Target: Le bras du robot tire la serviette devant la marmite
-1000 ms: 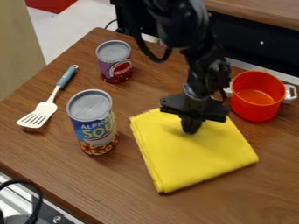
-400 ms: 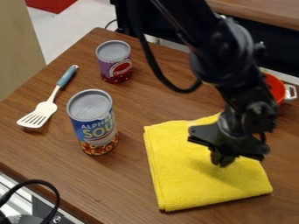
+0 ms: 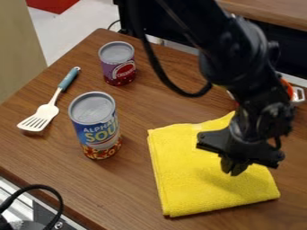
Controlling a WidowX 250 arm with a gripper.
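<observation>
Yellow towel (image 3: 192, 179) farther from labelled cans (image 3: 96, 128)

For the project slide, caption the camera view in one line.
Pincer over folded yellow towel, orange-red pot behind the arm.

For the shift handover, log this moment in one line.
gripper over yellow towel | towel folded, lying flat | red-orange pot partly hidden behind arm | soup can upright

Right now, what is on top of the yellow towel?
Over the yellow towel is the black gripper; whether they touch, I cannot tell. The towel's part behind the gripper is covered.
</observation>
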